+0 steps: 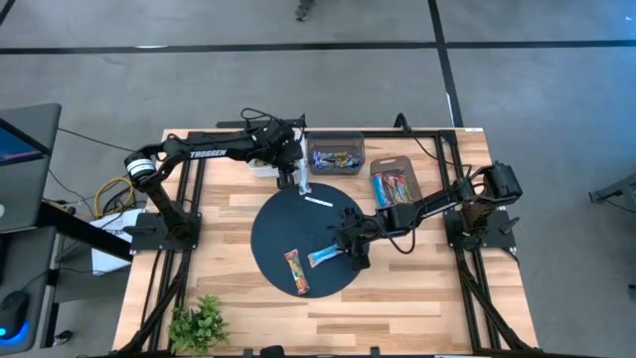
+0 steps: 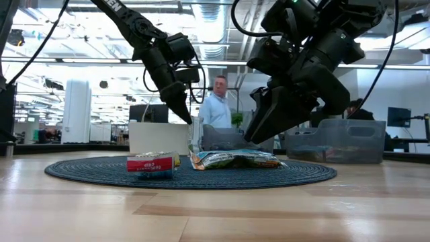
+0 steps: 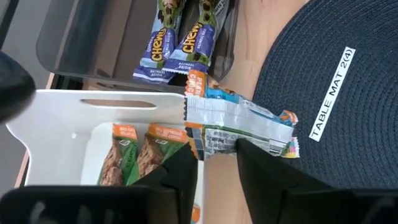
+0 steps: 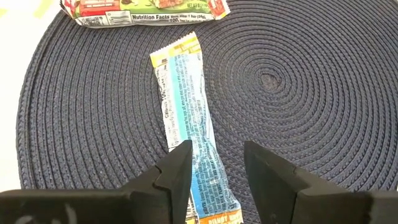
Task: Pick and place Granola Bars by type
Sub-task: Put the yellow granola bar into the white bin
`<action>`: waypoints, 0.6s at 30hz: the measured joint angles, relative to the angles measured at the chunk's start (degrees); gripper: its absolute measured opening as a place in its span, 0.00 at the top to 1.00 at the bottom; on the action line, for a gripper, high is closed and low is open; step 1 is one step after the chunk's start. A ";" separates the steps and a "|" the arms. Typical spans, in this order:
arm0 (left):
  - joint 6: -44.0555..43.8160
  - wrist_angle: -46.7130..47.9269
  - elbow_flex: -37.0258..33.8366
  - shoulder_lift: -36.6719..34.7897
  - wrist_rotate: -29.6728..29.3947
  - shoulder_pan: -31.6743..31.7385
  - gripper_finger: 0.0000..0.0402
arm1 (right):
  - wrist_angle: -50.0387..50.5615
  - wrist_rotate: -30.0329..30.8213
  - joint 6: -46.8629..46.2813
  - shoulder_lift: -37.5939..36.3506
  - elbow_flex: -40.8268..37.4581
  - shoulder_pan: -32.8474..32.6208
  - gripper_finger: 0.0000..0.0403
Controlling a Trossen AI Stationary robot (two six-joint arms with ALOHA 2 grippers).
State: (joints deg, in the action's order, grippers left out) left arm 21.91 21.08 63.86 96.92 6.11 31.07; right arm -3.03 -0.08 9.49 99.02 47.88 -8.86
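My left gripper [image 3: 217,163] is at the mat's far edge, beside the white bin [image 3: 56,124], shut on an orange-and-white wrapped granola bar [image 3: 239,124]; the high view shows this gripper [image 1: 301,181] too. My right gripper [image 4: 214,165] hovers open over a blue bar [image 4: 189,118] lying flat on the round dark mat [image 1: 268,234], one finger on each side of it and not touching. An orange-red bar [image 1: 296,270] lies flat on the mat nearer the near edge. The low view shows the right gripper [image 2: 262,131] above the blue bar [image 2: 235,159]. My left gripper pinches the orange-and-white bar between its two fingers at the wrapper's edge [image 3: 217,146], coming from above and pointing down. The bar is lifted clear and hangs below the fingers [image 2: 195,138], over the table between the white bin and the mat.
The white bin holds brown-green bars [image 3: 134,152]. A clear bin [image 1: 335,156] behind the mat holds blue bars [image 3: 180,43], and a brown tray [image 1: 396,184] holds orange-red ones. A thin white label strip [image 1: 318,201] lies on the mat. A plant [image 1: 199,323] stands at the near left corner. A person [image 2: 215,101] is beyond the table.
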 joint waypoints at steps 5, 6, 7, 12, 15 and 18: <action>0.37 -0.02 0.01 0.00 -0.02 0.00 0.79 | 0.00 0.00 0.01 0.00 0.00 -0.01 0.66; 0.39 0.00 0.02 0.00 -0.02 0.00 0.80 | 0.00 0.00 0.01 0.00 0.00 0.00 0.66; 0.42 0.00 0.02 0.00 -0.02 0.00 0.80 | 0.00 0.00 0.01 0.00 0.00 0.02 0.66; 0.42 -0.01 0.02 0.00 -0.02 0.00 0.82 | 0.00 0.00 0.02 0.00 0.00 0.02 0.66; 0.42 -0.02 0.01 0.00 -0.02 0.00 0.82 | 0.00 0.00 0.03 0.00 0.00 0.02 0.66; 0.42 -0.02 0.02 0.00 -0.02 0.00 0.82 | 0.00 0.00 0.07 0.00 0.00 -0.01 0.66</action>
State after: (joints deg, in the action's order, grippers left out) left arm 22.33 21.06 63.88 96.92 6.09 31.07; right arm -3.03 -0.08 9.56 99.02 47.88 -8.86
